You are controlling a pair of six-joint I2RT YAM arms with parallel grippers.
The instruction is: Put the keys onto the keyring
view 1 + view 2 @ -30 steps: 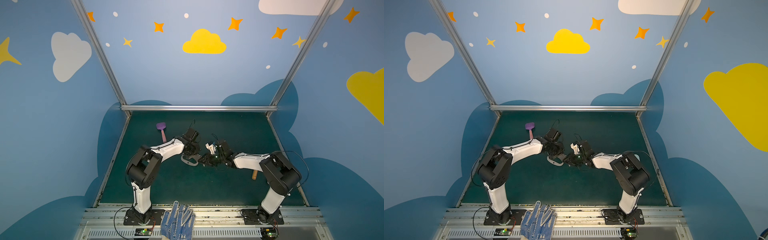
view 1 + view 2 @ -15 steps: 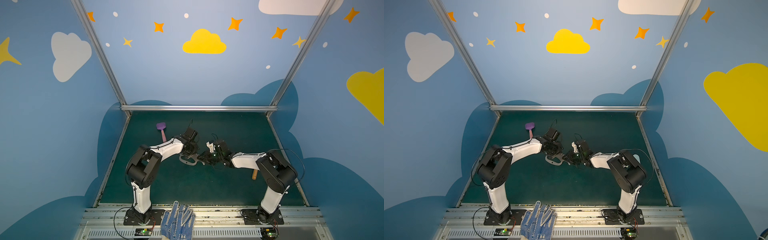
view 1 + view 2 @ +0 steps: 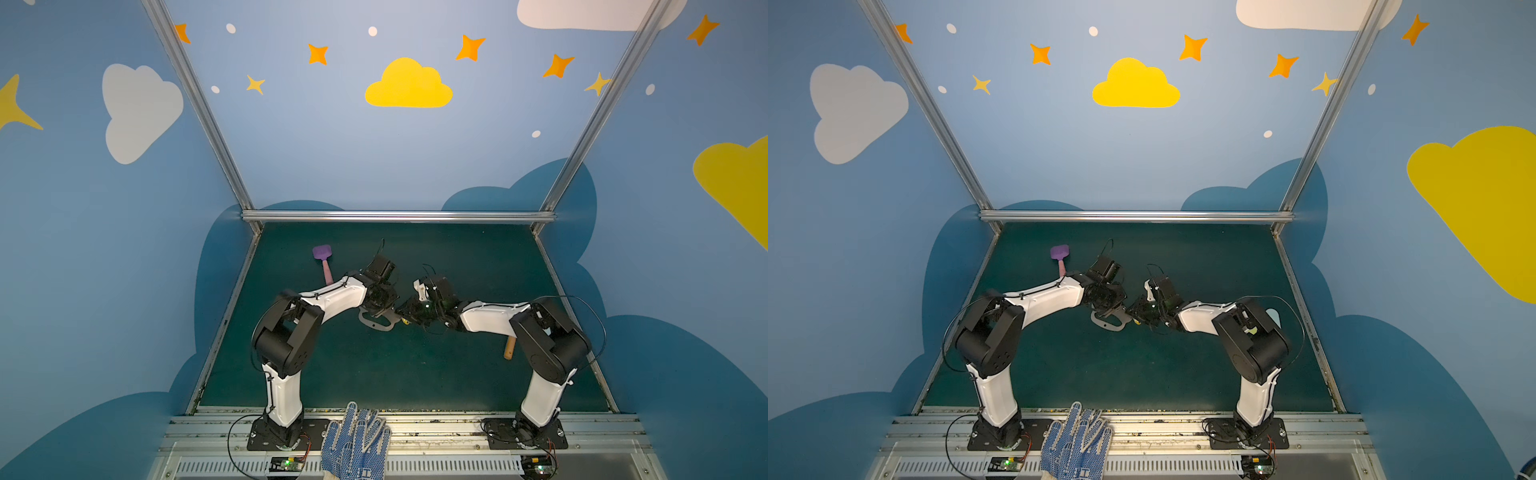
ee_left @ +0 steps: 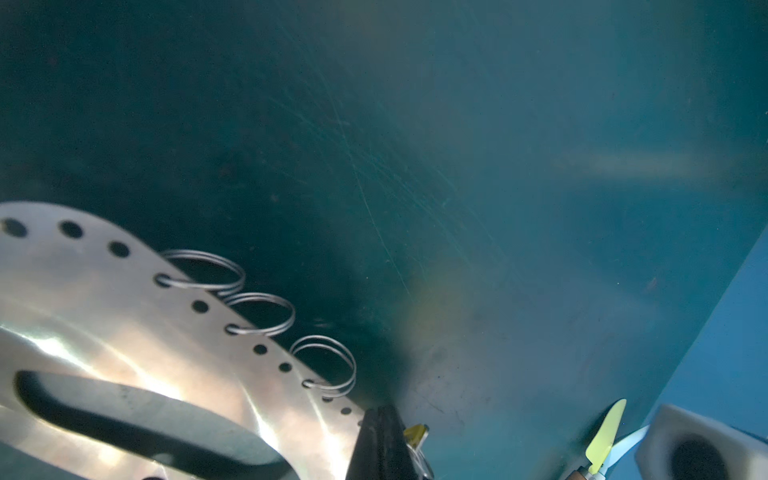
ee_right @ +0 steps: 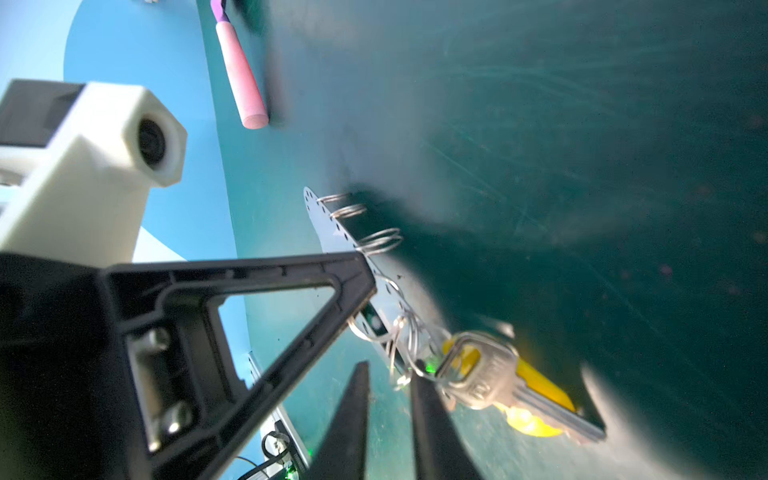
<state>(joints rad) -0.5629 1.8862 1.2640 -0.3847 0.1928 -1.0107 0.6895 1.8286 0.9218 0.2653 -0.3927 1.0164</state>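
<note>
The keyring (image 3: 376, 323) (image 3: 1108, 323) is a flat grey plate held just above the green mat at mid-table. My left gripper (image 4: 382, 411) (image 3: 383, 307) is shut on its edge. Three wire rings (image 4: 324, 365) hang from holes along that edge. The keys (image 5: 486, 374), silver with a yellow tag (image 5: 540, 390), dangle by thin wire loops at the plate's end (image 5: 332, 232). My right gripper (image 5: 388, 370) (image 3: 402, 312) is right beside them. Its jaws stand a little apart, with mat showing in the gap, and one fingertip (image 5: 417, 378) touches the wire loops.
A purple spatula (image 3: 323, 259) with a pink handle lies at the back left. A wooden-handled tool (image 3: 509, 348) lies by the right arm's elbow. Blue-dotted gloves (image 3: 355, 440) rest on the front rail. Blue walls enclose the mat on three sides.
My right gripper has slid a little left toward the plate's end and its jaws have narrowed. The left gripper and the plate have stayed put.
</note>
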